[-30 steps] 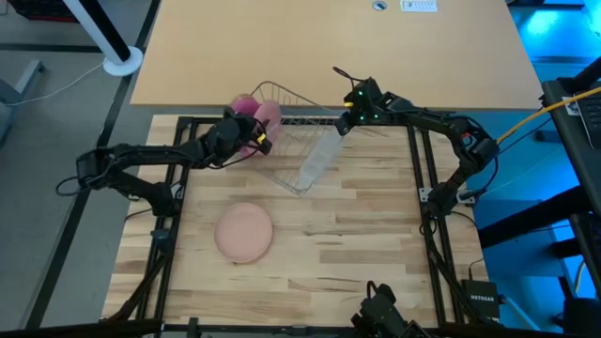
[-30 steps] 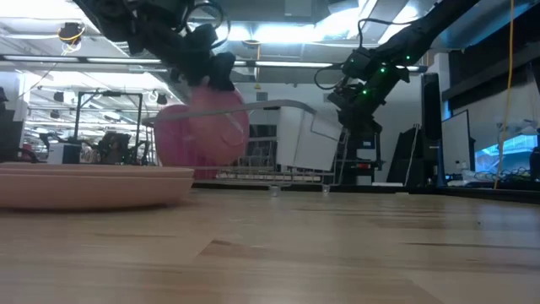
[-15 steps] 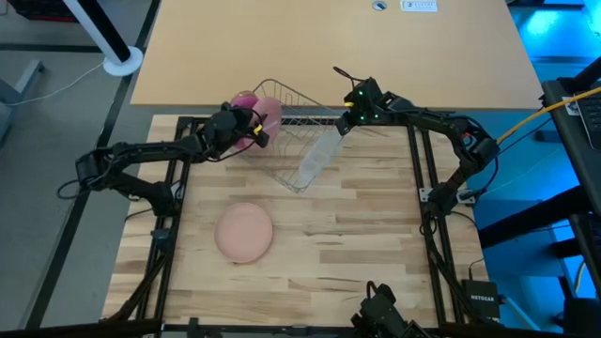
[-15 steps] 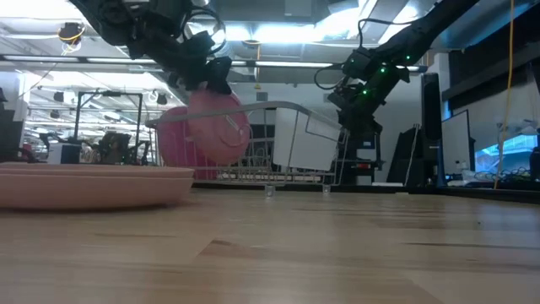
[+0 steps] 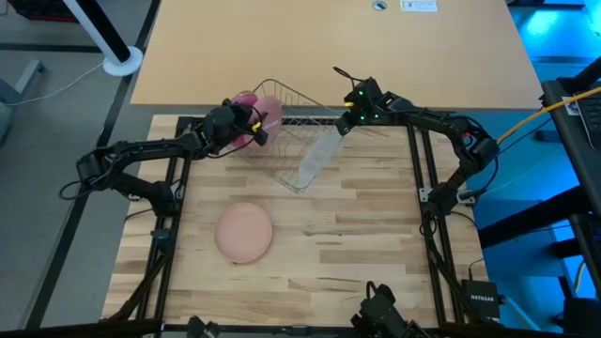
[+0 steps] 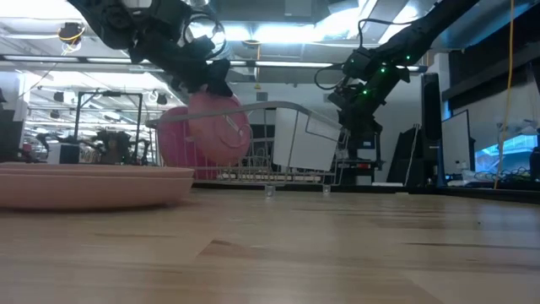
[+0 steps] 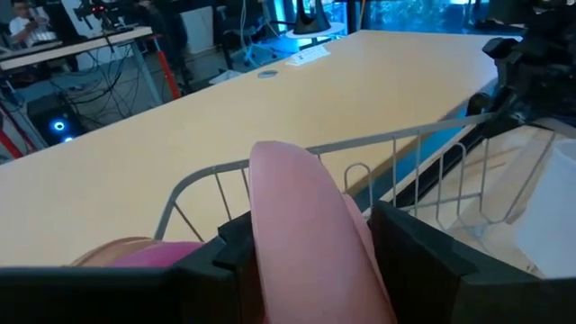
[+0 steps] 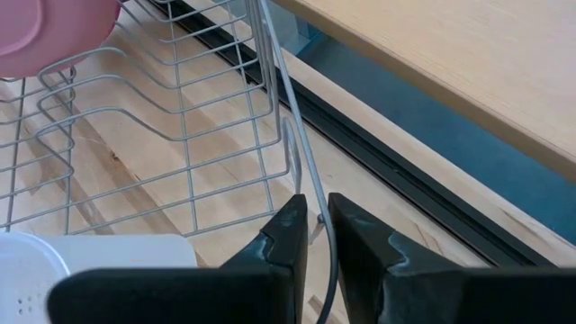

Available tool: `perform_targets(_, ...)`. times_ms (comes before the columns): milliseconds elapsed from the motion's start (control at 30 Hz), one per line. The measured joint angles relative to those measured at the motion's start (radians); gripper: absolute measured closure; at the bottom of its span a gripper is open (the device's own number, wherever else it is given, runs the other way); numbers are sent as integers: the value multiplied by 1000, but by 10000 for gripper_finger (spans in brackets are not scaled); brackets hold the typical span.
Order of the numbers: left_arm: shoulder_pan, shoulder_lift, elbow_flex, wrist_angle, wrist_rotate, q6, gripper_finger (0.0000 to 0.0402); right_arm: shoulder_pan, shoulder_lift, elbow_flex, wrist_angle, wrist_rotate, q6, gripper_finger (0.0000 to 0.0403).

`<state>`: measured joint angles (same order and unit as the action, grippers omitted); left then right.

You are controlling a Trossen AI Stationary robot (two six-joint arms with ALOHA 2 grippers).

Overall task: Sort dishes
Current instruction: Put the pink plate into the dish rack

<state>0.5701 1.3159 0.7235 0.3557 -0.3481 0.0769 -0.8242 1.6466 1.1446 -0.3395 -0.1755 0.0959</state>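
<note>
The pale pink plate [image 5: 269,114] stands on edge at the left end of the wire rack [image 5: 293,122], and my left gripper [image 5: 246,127] is shut on it. The bright magenta plate [image 5: 244,99] stands on edge just beyond it, toward the far edge; in the low view the magenta plate [image 6: 171,142] shows behind the pink one [image 6: 219,128]. The tan-orange plate [image 5: 244,232] lies flat on the table, nearer the near edge. My right gripper [image 5: 343,122] is shut on the rack's far right corner. My left gripper pinches the pale pink plate's rim [image 7: 286,193] between its two fingers [image 7: 409,247], slanting down from the table's left. The plate stands on edge inside the rack's left end; I cannot tell whether its lower edge [image 6: 221,160] rests on the wires. My right gripper pinches a thin wire [image 8: 315,209] at the rack's far right corner between its two fingers [image 8: 286,236], coming from the table's right. The rack stands on the table.
A translucent cup [image 5: 317,161] lies on its side in the rack's near right part. A lighter tabletop [image 5: 329,47] adjoins the far edge behind the rack. Bare wood [image 5: 357,235] lies to the right of the tan-orange plate.
My left gripper has moved a little toward the far edge, still shut on the pale pink plate, carrying it farther into the rack's left end beside the magenta plate. The rack has shifted slightly.
</note>
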Motion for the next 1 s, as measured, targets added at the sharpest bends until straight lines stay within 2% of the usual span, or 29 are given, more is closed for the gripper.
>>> perform_targets(233,11,2,-2,16,-17,-9,233,0,0,0,0,0,0,349)
perform_targets(500,7,2,-1,-109,-30,-37,232,0,0,0,-2,0,0,349)
perform_targets(633,14,2,-1,-93,-6,99,232,0,0,0,-2,0,0,349)
perform_targets(733,21,2,-3,-64,-4,74,232,0,0,0,-2,-1,0,349)
perform_targets(900,63,5,-5,-22,13,144,232,1,0,0,0,-1,1,349)
perform_targets(1000,75,4,-3,-45,33,129,232,1,0,0,1,-1,2,349)
